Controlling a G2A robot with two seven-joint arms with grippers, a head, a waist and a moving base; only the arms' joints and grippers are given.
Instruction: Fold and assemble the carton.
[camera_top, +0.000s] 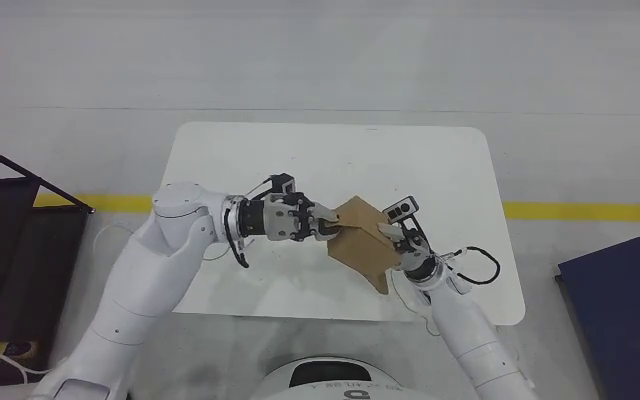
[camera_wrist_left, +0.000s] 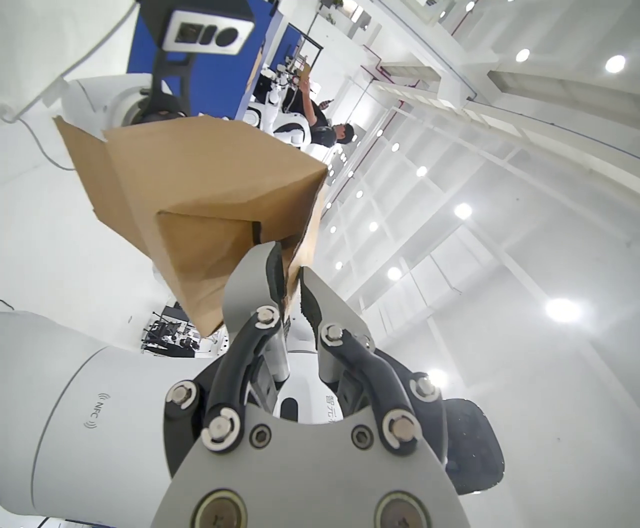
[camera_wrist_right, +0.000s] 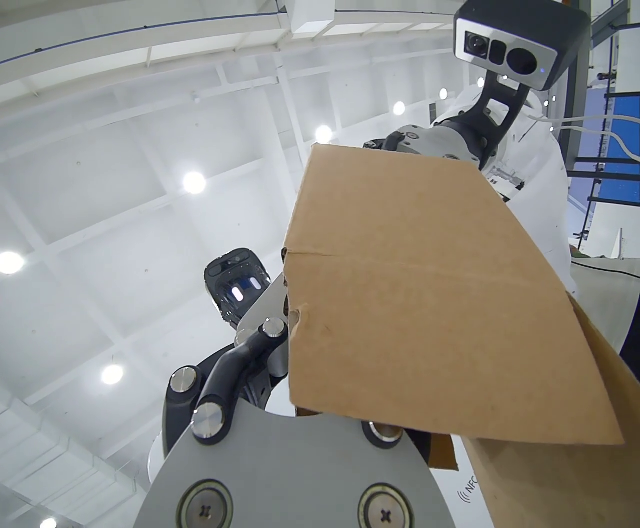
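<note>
Surroundings are limited to a white table (camera_top: 450, 170), a yellow line (camera_top: 570, 211) marked on the floor behind it, a dark object (camera_top: 30, 250) on the floor at the left and a blue object (camera_top: 612, 300) on the floor at the right.

A brown carton (camera_top: 362, 240), partly folded, is located over the near half of the table, between the two grippers. Whether it touches the tabletop cannot be determined.

The left gripper (camera_top: 322, 222) is positioned at the carton's left corner. In the left wrist view, its two fingers (camera_wrist_left: 270, 265) are seen nearly closed, with a thin edge of cardboard pinched between the pads. Two folded panels of the carton rise beyond the fingertips, with a creased corner between them.

The right gripper (camera_top: 402, 240) is positioned against the carton's right side. In the right wrist view, a broad flat panel of the carton (camera_wrist_right: 425, 300) lies across the gripper and blocks the line of sight to it. Its degree of opening therefore cannot be told, nor can a grasp be confirmed.
</note>
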